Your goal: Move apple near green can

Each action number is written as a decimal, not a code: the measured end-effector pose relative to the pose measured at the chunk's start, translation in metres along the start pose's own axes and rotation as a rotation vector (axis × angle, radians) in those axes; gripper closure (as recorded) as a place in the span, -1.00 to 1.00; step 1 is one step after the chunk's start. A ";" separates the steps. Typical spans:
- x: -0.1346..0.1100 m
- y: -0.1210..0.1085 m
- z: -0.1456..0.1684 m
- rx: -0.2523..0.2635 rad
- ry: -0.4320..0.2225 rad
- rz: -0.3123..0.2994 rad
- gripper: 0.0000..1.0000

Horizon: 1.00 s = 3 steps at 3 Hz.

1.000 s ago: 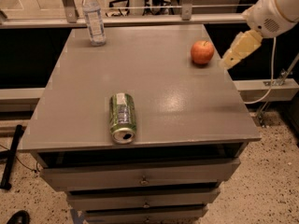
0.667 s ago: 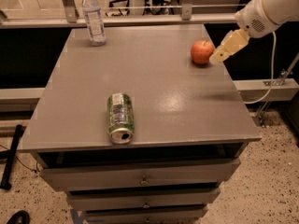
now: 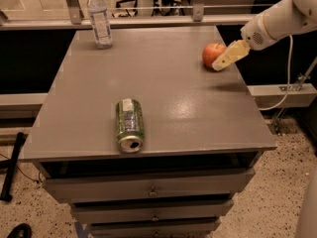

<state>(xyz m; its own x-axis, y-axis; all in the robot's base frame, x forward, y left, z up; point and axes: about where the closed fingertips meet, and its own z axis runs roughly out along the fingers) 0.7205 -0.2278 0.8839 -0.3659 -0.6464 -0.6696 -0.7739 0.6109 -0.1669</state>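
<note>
The red-orange apple (image 3: 212,54) sits on the grey table (image 3: 163,83) near its right edge, towards the back. The green can (image 3: 129,124) lies on its side near the front edge, left of centre, with its silver top facing the front. My gripper (image 3: 224,60) comes in from the upper right on a white arm, and its pale yellow fingertips are right beside the apple's right side, partly overlapping it. The can is far from the apple, to its front left.
A clear plastic water bottle (image 3: 99,18) stands upright at the back left of the table. The table has drawers (image 3: 148,187) below its front edge. A rail runs behind the table. A cable hangs behind the arm at the right.
My gripper has moved left and a little down, from off the table's right edge to right beside the apple. The apple, the can and the bottle have not moved.
</note>
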 end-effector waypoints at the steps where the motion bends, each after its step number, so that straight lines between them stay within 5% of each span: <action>1: 0.006 -0.014 0.025 -0.005 -0.025 0.048 -1.00; 3: -0.004 -0.003 0.046 -0.095 -0.137 0.172 -0.19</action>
<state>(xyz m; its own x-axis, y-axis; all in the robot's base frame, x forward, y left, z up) 0.7482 -0.2061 0.8532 -0.4279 -0.4649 -0.7751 -0.7537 0.6568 0.0221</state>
